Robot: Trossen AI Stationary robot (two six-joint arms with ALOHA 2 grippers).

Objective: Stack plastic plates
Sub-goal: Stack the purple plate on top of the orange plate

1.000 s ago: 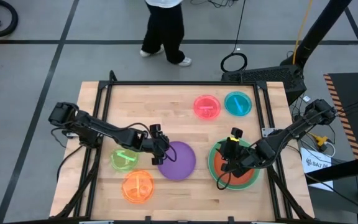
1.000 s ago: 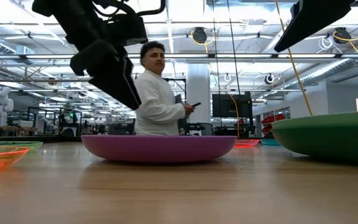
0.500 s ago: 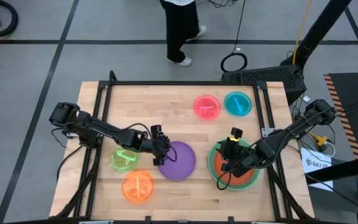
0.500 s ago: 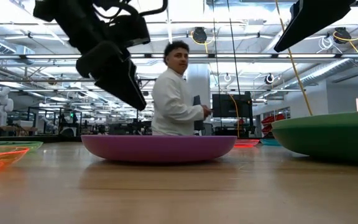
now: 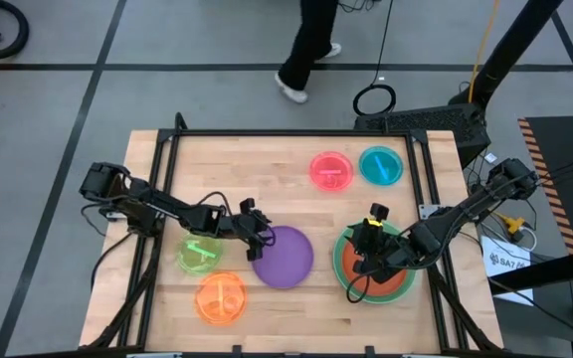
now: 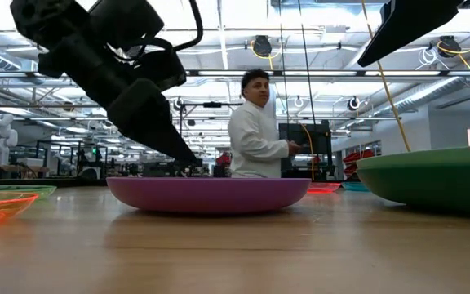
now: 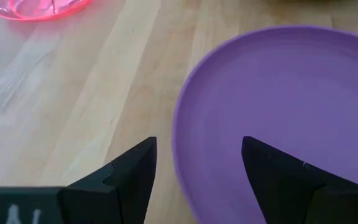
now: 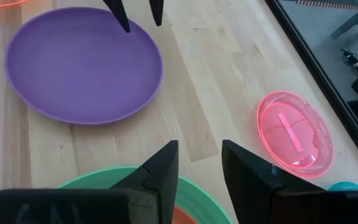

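Left gripper (image 5: 260, 239) sits at the left edge of the purple plate (image 5: 285, 256), fingers spread and released. In the left wrist view the two dark fingers (image 7: 135, 177) straddle the purple plate's near rim, one finger over bare wood outside the rim, the other over the plate's inside; whether either finger touches the rim cannot be told. In the low view the left arm's tip comes down to the far side of the purple plate's rim.

Right gripper (image 5: 370, 247) hovers over the stack at the right of the table (image 5: 267, 169): green plate (image 5: 343, 247) at the bottom, orange-red plate (image 5: 391, 283) on top. Its fingers stand partly apart with nothing between them, not gripping. In the right wrist view the green rim lies just under the fingers, the purple plate ahead.

Small translucent plates: lime plate (image 5: 199, 255) just beside the left arm, orange plate (image 5: 220, 298) near it toward the front edge, pink plate (image 5: 331, 170) and blue plate (image 5: 381, 165) side by side at the far side, well apart from both grippers.

A person (image 6: 255, 131) in a white coat stands in the room beyond the table.
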